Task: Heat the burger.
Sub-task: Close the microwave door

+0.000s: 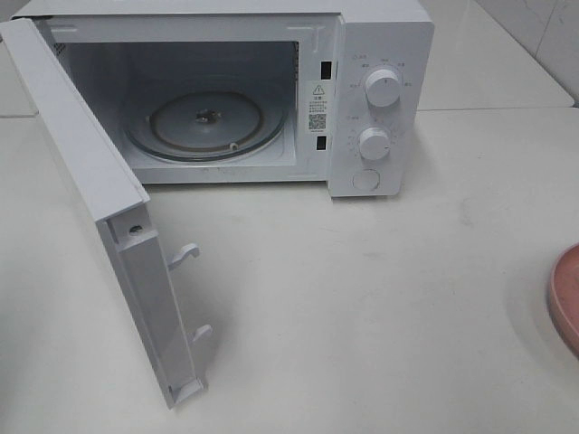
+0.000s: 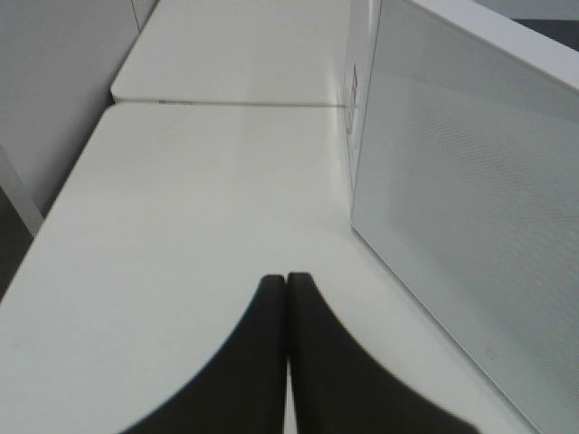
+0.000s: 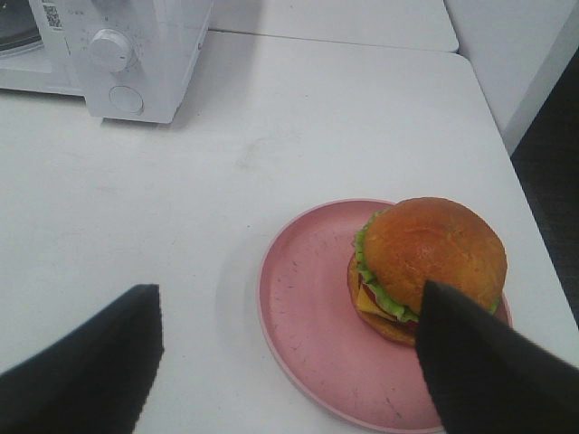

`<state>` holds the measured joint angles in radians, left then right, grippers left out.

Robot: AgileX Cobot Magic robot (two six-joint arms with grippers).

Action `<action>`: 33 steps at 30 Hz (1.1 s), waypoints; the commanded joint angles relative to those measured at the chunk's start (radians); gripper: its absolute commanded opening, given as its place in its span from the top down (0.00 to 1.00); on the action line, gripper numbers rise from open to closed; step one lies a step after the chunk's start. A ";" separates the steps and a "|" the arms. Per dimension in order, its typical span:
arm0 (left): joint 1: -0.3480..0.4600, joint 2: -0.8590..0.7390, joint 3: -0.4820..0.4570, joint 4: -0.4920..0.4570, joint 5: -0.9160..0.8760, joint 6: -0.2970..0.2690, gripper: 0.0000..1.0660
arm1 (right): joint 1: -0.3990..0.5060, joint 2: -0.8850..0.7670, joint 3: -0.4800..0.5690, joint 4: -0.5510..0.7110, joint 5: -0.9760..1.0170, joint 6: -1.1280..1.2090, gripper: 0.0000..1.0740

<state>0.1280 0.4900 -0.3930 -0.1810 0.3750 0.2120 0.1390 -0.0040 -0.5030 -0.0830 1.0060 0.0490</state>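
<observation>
Pretty much everything here is white: the microwave (image 1: 271,90), its door (image 1: 99,208), both knobs (image 1: 384,89) and the table (image 1: 362,289) are all plain white, the table maybe a touch creamier. Turntable (image 1: 210,122) in the upper middle of the high view looks clear greyish glass. The door's window panel, right side of the left wrist view, has a fine grey dot mesh pattern. Only real colour is the plate (image 3: 308,325), a dusty pink, lower right of the right wrist view. Burger (image 3: 430,262) on it has a golden-brown bun, green lettuce, yellow cheese and a bit of red. Gripper fingers (image 3: 81,371) are black.
</observation>
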 commanded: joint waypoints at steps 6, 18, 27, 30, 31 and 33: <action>0.005 -0.001 0.183 -0.093 -0.375 0.136 1.00 | -0.009 -0.031 0.001 -0.001 -0.013 -0.004 0.30; 0.005 0.155 0.235 -0.027 -0.620 0.078 1.00 | -0.009 -0.031 0.001 -0.001 -0.013 -0.004 0.30; -0.058 0.380 0.190 0.268 -0.712 -0.153 1.00 | -0.009 -0.031 0.001 -0.001 -0.013 -0.004 0.30; -0.102 0.441 0.186 0.280 -0.752 -0.153 1.00 | -0.009 -0.031 0.001 -0.001 -0.013 -0.004 0.30; -0.137 0.479 0.186 0.280 -0.769 -0.153 1.00 | -0.009 -0.031 0.001 -0.001 -0.013 -0.004 0.30; -0.154 0.499 0.186 0.280 -0.788 -0.153 1.00 | -0.009 -0.031 0.001 -0.001 -0.013 -0.004 0.30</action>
<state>-0.0150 0.9860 -0.1980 0.0920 -0.3840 0.0690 0.1390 -0.0040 -0.5030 -0.0830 1.0060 0.0490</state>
